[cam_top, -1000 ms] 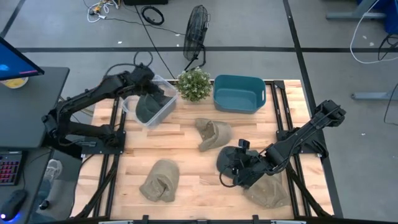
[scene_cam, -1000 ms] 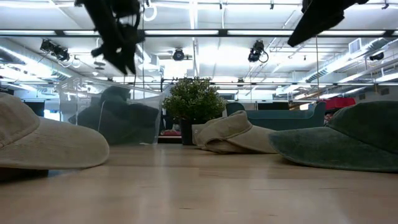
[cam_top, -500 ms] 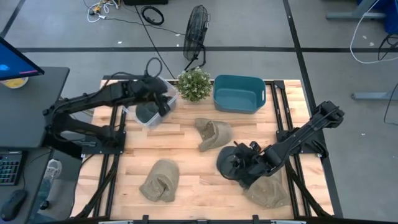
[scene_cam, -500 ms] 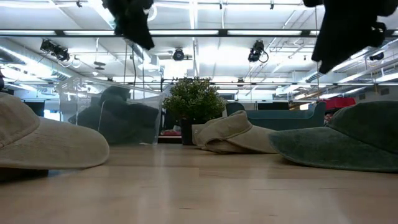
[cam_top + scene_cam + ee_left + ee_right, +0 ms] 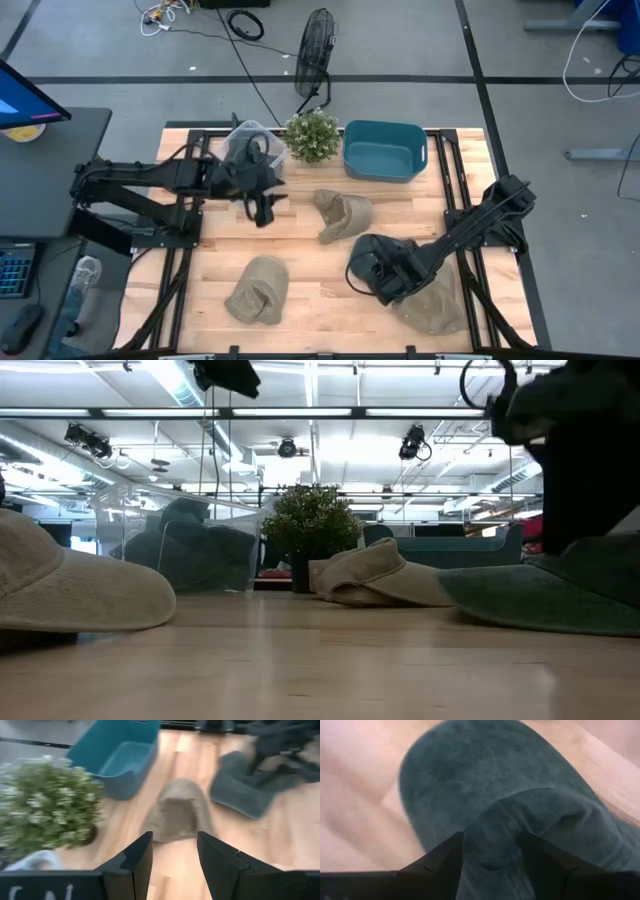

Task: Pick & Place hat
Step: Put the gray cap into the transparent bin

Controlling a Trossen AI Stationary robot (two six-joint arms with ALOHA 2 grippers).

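A dark green hat point(image 5: 368, 262) lies on the table near its right side. My right gripper point(image 5: 392, 282) is down on it, open, with a raised fold of the crown point(image 5: 492, 827) between the fingers. My left gripper point(image 5: 263, 208) hovers open above the table, between the clear bin point(image 5: 247, 135) and a tan hat point(image 5: 342, 214) at the middle. That tan hat point(image 5: 177, 815) lies straight ahead of it. Another dark hat point(image 5: 190, 545) sits inside the clear bin. My right gripper comes at the dark green hat from above. Its open fingers point(image 5: 447, 862) stand on either side of a raised fold of the crown point(image 5: 495, 845) and rest against the cloth. The hat lies on the table, brim point(image 5: 520, 605) flat on the wood.
A teal bin point(image 5: 385, 150) and a potted plant point(image 5: 312, 135) stand at the far edge. One more tan hat point(image 5: 258, 290) lies near the left front, another point(image 5: 432, 310) under the right arm at the near right. Bare wood lies between the hats.
My left gripper has left the clear bin and swung toward the table's middle and near side, toward the tan hat. My right gripper has come down onto the dark green hat and shifted slightly toward the right.
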